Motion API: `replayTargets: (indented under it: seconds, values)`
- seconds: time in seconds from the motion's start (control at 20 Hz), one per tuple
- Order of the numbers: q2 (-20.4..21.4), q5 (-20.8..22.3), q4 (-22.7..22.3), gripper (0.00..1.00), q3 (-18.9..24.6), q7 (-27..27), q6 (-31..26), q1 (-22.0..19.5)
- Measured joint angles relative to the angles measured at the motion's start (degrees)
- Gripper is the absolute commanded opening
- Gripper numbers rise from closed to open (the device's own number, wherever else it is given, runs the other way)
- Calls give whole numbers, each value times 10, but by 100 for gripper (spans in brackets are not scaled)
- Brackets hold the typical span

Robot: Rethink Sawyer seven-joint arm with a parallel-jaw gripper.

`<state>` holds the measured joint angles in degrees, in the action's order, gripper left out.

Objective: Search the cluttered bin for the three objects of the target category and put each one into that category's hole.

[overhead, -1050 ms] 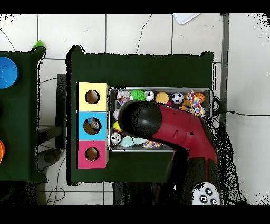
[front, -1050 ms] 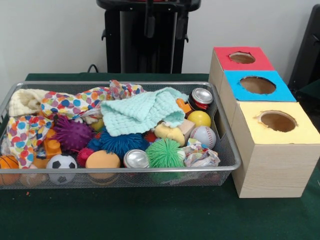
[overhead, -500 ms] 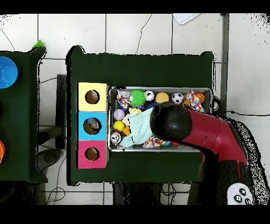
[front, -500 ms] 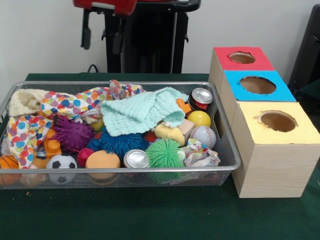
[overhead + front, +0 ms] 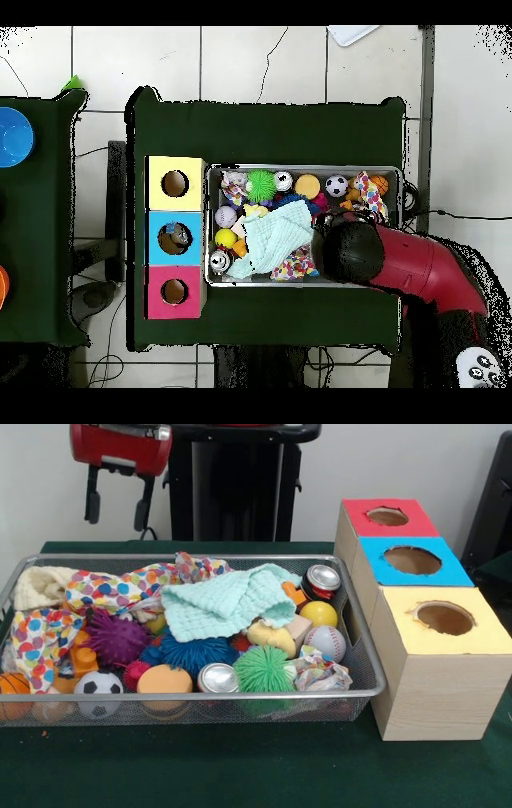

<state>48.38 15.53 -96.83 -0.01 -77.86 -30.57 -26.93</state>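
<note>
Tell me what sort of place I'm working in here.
Likely a robotics lab test setup: a green table with a mesh bin of toys, three holed sorting boxes, tiled floor.

I see the wire mesh bin (image 5: pixel 364 664) packed full. Mint knit cloth (image 5: pixel 226 605) lies draped on top at centre; polka-dot cloth (image 5: pixel 120 590) is spread across the left, cream cloth (image 5: pixel 36 584) in the far-left corner. Two cans: one (image 5: pixel 218 678) at the front rim, top facing me, one red (image 5: pixel 322 581) at the back right corner. Balls: yellow (image 5: pixel 318 614), baseball (image 5: pixel 324 642), soccer (image 5: pixel 98 683), basketball (image 5: pixel 12 684), orange (image 5: pixel 163 680). Spiky balls: green (image 5: pixel 263 669), blue (image 5: pixel 192 652), purple (image 5: pixel 116 637). Crumpled paper (image 5: pixel 320 672) sits front right. Beside the bin stand three boxes with round holes on top: red (image 5: pixel 386 517), blue (image 5: pixel 412 560), yellow (image 5: pixel 444 618).
</note>
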Motion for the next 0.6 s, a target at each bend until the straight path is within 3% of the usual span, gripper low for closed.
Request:
replayTargets:
  seconds: [0.6]
  values:
    - [-40, 73, -17, 100, 1, 0, 51, -4]
